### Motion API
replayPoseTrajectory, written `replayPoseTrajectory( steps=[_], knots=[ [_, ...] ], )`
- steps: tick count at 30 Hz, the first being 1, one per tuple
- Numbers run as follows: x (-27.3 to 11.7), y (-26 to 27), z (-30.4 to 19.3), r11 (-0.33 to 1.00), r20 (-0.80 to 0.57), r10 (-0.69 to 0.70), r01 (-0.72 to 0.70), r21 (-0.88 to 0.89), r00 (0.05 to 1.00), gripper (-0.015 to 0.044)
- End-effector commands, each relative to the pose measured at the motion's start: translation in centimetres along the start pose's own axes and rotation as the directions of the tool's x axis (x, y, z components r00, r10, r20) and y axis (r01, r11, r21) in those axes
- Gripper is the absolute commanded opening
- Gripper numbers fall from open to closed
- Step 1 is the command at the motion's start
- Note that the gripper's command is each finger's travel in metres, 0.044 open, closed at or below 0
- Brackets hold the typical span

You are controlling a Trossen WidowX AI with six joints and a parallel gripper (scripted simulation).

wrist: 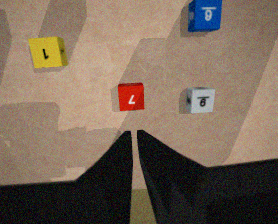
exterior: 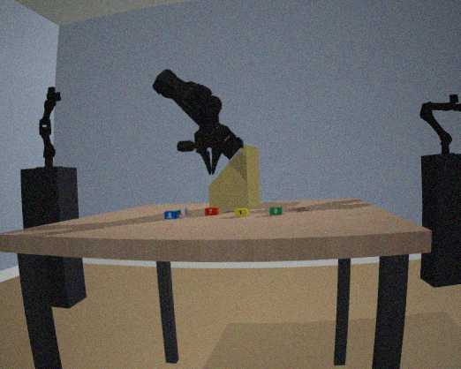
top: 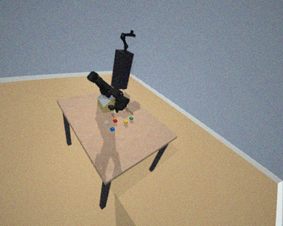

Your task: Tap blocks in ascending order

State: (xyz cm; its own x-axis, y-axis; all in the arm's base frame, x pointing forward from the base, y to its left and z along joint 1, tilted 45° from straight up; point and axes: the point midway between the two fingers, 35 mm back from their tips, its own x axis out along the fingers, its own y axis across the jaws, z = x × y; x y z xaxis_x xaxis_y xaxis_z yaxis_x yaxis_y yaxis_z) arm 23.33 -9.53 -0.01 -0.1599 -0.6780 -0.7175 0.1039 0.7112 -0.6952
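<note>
My gripper (top: 116, 111) (exterior: 211, 173) (wrist: 134, 136) is shut and empty, well above the table. In the wrist view its tips show just below the red block (top: 115, 120) (exterior: 211, 211) (wrist: 131, 97), which reads 7. The yellow block (top: 125, 121) (exterior: 241, 212) (wrist: 47, 52) reads 1. The green block (top: 131, 118) (exterior: 275, 211) looks like 3 and is outside the wrist view. The blue block (top: 112, 129) (exterior: 171, 214) (wrist: 204, 15) seems to read an underlined 9. The white block (top: 106, 122) (exterior: 183, 212) (wrist: 200, 100) seems to read an underlined 9; blue partly hides it in the exterior view.
The wooden table (top: 141, 147) (exterior: 274, 227) bears a yellowish wedge-shaped stand (top: 104, 106) (exterior: 253, 176) behind the blocks, close to the arm. Dark pedestals (top: 121, 68) (exterior: 53, 199) with other small arms stand beyond the table. Arm shadows fall across the table top.
</note>
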Motion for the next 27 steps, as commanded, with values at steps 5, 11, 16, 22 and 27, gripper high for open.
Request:
replayPoseTrajectory(
  steps=[5,11,16,22,27],
  knots=[
    [7.1,-0.2,-1.1,1.0,-0.02,-0.014,0.014,-0.01,1.0,0.002],
    [7.2,-0.2,-1.1,1.0,-0.02,-0.014,0.014,-0.01,1.0,0.002],
    [8.0,-0.2,-1.1,1.0,-0.02,-0.014,0.013,-0.01,1.0,0.002],
    [9.0,-0.3,-1.1,1.0,-0.02,-0.014,0.014,-0.01,1.0,0.002],
    [9.8,-0.3,-1.2,1.0,-0.02,-0.015,0.015,-0.01,1.0,0.002]
  ],
)
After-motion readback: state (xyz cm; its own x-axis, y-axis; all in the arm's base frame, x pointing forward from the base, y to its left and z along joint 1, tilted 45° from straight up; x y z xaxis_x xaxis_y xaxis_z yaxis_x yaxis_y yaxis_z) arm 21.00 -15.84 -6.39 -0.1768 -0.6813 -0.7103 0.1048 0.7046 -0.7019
